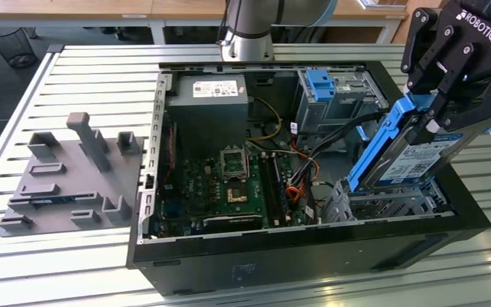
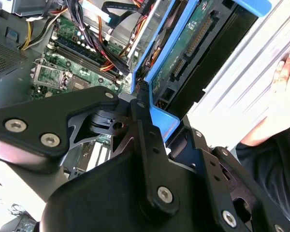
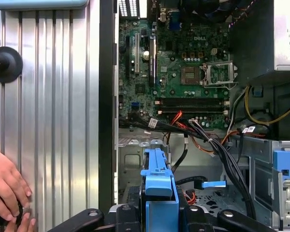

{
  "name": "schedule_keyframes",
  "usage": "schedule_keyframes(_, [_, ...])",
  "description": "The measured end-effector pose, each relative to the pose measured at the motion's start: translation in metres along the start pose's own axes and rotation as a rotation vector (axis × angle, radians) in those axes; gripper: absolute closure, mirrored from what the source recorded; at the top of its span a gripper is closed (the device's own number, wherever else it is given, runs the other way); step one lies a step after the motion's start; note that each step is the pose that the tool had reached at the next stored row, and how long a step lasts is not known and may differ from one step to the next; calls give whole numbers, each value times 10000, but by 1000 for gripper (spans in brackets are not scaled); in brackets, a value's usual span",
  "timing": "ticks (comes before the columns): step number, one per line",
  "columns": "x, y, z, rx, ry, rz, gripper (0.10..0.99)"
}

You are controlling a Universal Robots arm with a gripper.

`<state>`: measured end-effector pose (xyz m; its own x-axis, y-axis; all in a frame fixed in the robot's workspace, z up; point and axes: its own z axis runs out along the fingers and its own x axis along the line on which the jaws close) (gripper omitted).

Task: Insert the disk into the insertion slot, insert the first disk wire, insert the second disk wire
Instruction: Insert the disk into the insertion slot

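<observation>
Seen at about 2 o'clock in the exterior view: the gripper [image 1: 426,114], clamped hard on the upper end of the disk [image 1: 416,160], with one finger on each side of the blue carrier. Holds the disk steeply tilted, top end leaning toward 1 o'clock. Dips its lower end into the mouth of the insertion slot [image 1: 390,203], at roughly 4 o'clock from the motherboard [image 1: 228,179]. Not yet laid flat in the cage. Cannot tell whether the lower edge touches the perforated metal.

Judged stiff and dense for its bulk: metal body, no give, so no sag from a grip at one end, though likely to pivot between the pads if nudged. Probably slick along the smooth plastic rails. Best taken across the carrier's side rails or the plain metal faces, clear of the bare circuit board [image 2: 183,53] and its connector pins, exposed in the second wrist view. Likely sensitive to knocks, and worth keeping off the cage edges.

Close by, at 11 o'clock from the slot: a bundle of black cables [image 1: 339,134]. In the first wrist view, beside the case: a person's hand [image 3: 5,186] on the ribbed table [image 3: 53,96].
</observation>
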<state>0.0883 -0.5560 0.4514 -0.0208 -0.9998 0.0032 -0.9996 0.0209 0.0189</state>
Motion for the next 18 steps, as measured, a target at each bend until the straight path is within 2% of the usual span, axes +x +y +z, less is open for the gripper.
schedule_keyframes(18, [-49, 11, 99, 0, 2, 2, 722])
